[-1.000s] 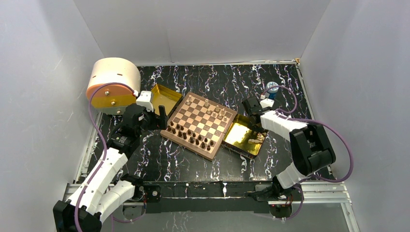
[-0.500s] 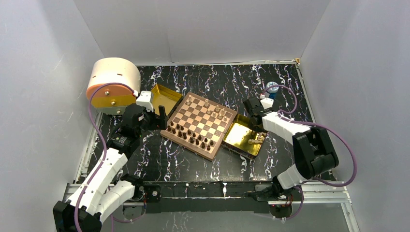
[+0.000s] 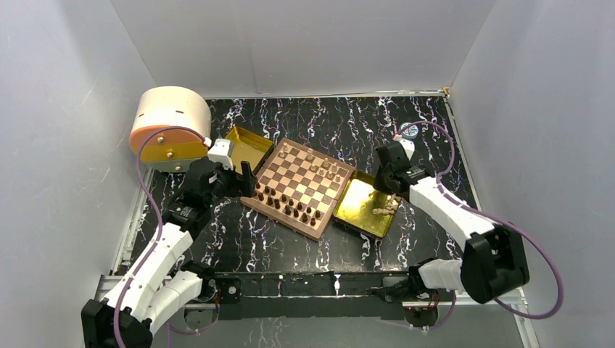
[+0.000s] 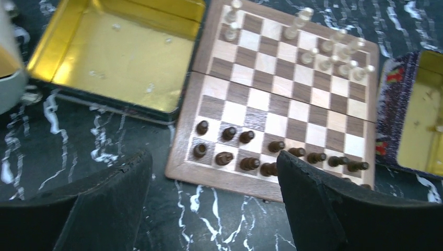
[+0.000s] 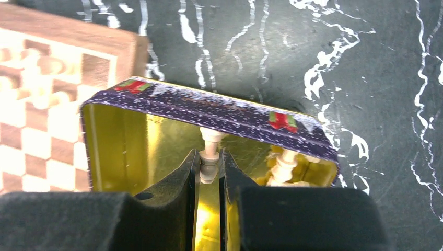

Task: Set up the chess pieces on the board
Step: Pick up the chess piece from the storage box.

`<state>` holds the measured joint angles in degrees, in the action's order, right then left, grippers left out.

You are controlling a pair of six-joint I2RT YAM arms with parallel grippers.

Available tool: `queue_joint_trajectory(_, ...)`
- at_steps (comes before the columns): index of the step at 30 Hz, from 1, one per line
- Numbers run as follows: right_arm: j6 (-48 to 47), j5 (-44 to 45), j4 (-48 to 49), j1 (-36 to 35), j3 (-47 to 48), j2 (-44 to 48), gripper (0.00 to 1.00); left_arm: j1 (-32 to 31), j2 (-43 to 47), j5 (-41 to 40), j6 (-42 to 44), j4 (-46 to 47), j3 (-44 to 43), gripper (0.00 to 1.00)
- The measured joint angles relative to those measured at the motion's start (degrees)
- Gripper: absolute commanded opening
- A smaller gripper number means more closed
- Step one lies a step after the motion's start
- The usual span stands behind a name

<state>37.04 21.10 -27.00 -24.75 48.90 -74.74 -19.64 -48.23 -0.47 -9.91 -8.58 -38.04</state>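
The board (image 3: 279, 220) lies at an angle mid-table. Dark chess pieces (image 4: 245, 151) fill its two near rows and several light ones (image 4: 334, 52) stand at the far side. My left gripper (image 3: 243, 177) hovers open over the board's left corner, and its black fingers (image 4: 120, 193) straddle the rim (image 4: 230, 180) with nothing between them. My right gripper (image 5: 209, 162) is shut on a light tan piece (image 5: 210, 151), held just inside the right gold tray (image 5: 209, 107). More light pieces (image 5: 282, 162) lie in that tray's corner.
An open gold tray (image 3: 250, 148) sits left of the board, with a cream and orange cylinder (image 3: 170, 123) to its left. A small blue object (image 3: 408, 132) stands at the back right. White walls enclose the black marbled table.
My right gripper has shut on a light piece in the right tray, and its elbow has swung down to the right. The left arm has barely shifted.
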Motion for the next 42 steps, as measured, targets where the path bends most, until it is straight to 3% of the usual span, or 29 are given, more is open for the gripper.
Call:
queue_joint_trajectory(6, -3.5, -9.4, 0.7, 0.0, 0.0, 7.4, 0.11, 0.0, -0.7, 10.2, -1.5, 5.7, 1.8, 0.78)
queue_joint_trajectory(13, -5.2, -12.7, 0.2, 0.0, 0.2, 7.5, 0.10, -0.1, -5.4, 18.8, -3.0, 11.1, 1.8, 0.77)
queue_joint_trajectory(31, -4.0, -7.9, 3.7, 1.0, -1.6, 2.5, 0.11, -0.2, -7.9, 19.3, -3.6, 9.7, 1.7, 0.71)
queue_joint_trajectory(42, -4.9, -19.4, 1.7, 1.1, -1.9, 3.9, 0.10, -0.2, -8.2, 19.6, -2.6, 7.6, 1.7, 0.67)
